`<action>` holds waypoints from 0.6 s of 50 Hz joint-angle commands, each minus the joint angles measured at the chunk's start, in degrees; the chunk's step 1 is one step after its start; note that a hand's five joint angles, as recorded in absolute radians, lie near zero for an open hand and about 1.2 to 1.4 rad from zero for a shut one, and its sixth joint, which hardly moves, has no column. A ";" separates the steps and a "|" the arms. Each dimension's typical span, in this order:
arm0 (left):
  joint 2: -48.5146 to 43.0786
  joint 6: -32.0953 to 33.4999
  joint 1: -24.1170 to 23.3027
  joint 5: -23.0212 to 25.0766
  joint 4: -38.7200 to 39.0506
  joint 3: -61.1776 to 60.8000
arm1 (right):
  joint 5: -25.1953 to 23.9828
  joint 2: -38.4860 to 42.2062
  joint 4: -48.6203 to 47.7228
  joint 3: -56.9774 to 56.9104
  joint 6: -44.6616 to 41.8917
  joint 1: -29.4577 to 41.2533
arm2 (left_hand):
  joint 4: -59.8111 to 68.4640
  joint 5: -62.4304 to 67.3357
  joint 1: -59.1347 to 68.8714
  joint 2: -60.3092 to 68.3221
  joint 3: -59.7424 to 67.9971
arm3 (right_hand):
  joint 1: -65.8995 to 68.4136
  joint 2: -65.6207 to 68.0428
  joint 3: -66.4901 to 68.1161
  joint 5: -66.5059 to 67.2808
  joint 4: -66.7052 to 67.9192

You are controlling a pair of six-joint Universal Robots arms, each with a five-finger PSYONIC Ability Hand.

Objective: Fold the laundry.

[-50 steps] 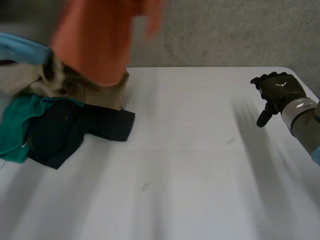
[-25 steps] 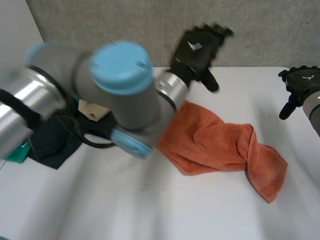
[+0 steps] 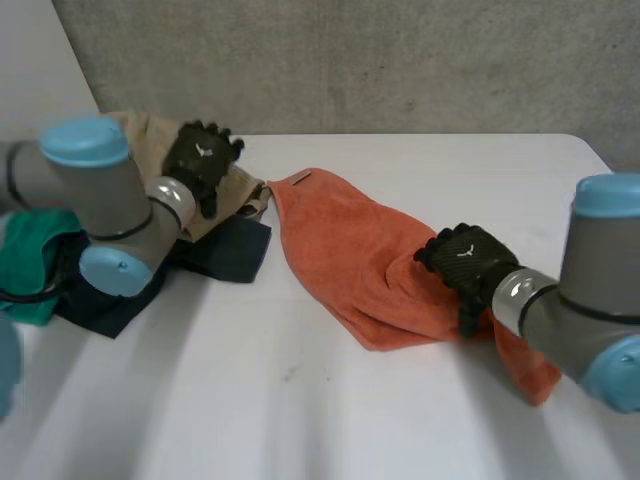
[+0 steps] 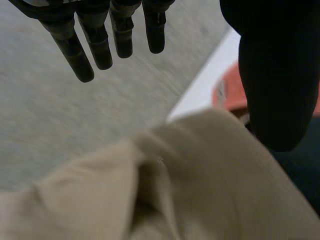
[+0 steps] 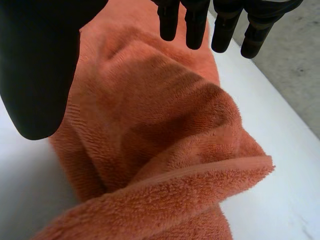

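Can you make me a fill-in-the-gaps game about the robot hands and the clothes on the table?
1. The right hand is over the ____ towel.
2. The left hand is above a beige cloth; its fingers are straight, so it is ____, not shut.
3. The towel lies on a ____ table.

Missing words: orange; open; white.

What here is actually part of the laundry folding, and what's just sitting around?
Part of the job: orange towel, beige cloth, dark garment, teal cloth, left hand, right hand.
Just there: white table, grey wall.
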 commanded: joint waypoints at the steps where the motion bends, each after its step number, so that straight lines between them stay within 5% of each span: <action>1: -9.42 0.63 0.29 3.41 -0.75 8.02 | 6.44 2.20 -5.15 0.06 0.56 0.94 | 1.76 2.07 1.80 1.64 1.40 | -2.77 -1.98 -1.62 -2.28 -1.71; 11: -16.10 5.45 1.17 0.16 -2.06 14.26 | 6.96 2.64 -5.59 0.50 0.56 0.86 | 15.38 15.69 15.42 15.25 15.01 | -2.77 -1.98 -1.62 -2.28 -1.71; 15: -17.95 12.66 2.84 -0.72 -4.52 15.58 | 6.96 2.82 -6.03 0.24 0.56 0.77 | 34.17 34.48 34.21 34.04 33.80 | -2.77 -1.98 -1.62 -2.28 -1.71; 18: -17.61 15.92 4.60 -3.18 -4.71 15.93 | 6.96 2.82 -6.21 0.06 0.47 0.77 | 65.78 66.09 65.82 65.65 65.41 | -2.77 -1.98 -1.62 -2.28 -1.71; 30: -16.29 17.50 11.54 -19.61 5.05 19.36 | 6.88 2.91 -6.21 -0.03 0.56 0.86 | 65.84 66.15 65.87 65.71 65.47 | -2.77 -1.98 -1.62 -2.28 -1.71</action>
